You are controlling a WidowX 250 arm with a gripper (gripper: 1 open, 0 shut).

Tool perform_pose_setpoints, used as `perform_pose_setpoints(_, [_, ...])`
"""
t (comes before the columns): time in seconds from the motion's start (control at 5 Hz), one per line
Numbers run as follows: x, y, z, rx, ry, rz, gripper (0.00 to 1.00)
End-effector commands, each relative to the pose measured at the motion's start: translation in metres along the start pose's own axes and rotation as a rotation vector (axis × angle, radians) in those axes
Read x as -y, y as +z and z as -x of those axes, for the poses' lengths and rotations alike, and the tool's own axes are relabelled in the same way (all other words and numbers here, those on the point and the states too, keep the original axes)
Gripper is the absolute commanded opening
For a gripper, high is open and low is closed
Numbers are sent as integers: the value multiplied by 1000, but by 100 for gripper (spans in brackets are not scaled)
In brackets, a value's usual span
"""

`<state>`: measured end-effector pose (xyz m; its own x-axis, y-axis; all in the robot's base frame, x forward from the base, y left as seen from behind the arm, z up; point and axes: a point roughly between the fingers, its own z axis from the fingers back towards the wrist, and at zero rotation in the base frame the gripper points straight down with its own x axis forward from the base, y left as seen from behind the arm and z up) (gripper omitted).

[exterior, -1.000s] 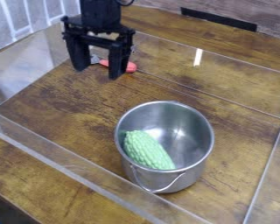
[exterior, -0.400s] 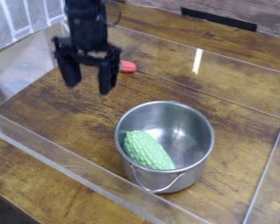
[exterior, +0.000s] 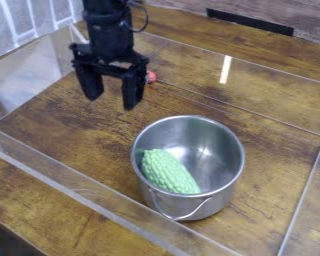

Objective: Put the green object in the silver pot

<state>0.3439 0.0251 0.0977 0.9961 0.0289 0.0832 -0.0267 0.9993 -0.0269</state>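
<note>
The tool [exterior: 111, 93] has slid back right from a moment ago, jaws wide and empty, hovering over the counter [exterior: 69, 130]. The green object [exterior: 167, 171] already lies inside the silver pot [exterior: 190, 160], so the job looks done.

A small red object [exterior: 148, 75] lies on the wooden surface [exterior: 69, 130] toward its far edge. Clear walls [exterior: 69, 185] enclose the surface along its edges.

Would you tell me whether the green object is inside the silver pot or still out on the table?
Inside: the green object lies within the silver pot, against its near-left wall.
</note>
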Motion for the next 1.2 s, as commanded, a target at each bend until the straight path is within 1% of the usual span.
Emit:
perform_pose_setpoints(0.0, [3,29,-20,92,-67,-8,100])
perform_pose_setpoints(0.2, [-15,31,-31,104,-22,-16,100])
perform_pose_setpoints(0.4, [-27,23,-36,89,19,-31,100])
perform_pose_setpoints(0.6, [-22,21,-27,74,31,-35,100])
perform_pose_setpoints(0.8, [-17,24,-18,74,33,-31,100])
perform_pose_setpoints(1.0, [-17,36,-13,90,-5,-16,100])
